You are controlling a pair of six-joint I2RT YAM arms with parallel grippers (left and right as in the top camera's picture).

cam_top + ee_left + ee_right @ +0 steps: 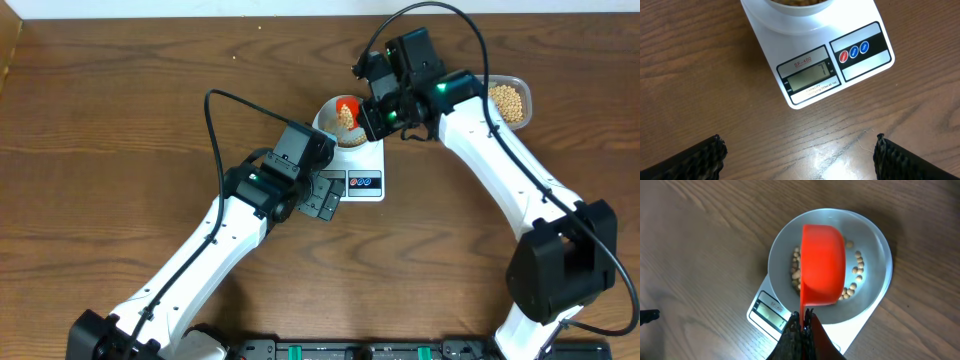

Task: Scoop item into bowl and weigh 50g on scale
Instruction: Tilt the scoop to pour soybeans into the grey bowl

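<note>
The white scale [366, 165] lies mid-table with the white bowl [326, 117] on it. In the right wrist view, tan beans [856, 274] lie in the bowl [875, 245]. An orange scoop [823, 265] hangs over the bowl, its back toward the wrist camera. My right gripper [803, 322] is shut on the scoop's thin handle. The overhead view shows beans in the tilted scoop [347, 110]. My left gripper [800, 160] stands open over bare table just in front of the scale [815, 55], with nothing between its fingers [695, 160]. The scale's display [809, 78] faces it.
A clear plastic tub [510, 100] of beans sits at the back right, behind my right arm. Three round buttons [853, 51] sit beside the display. Wooden table surrounds the scale.
</note>
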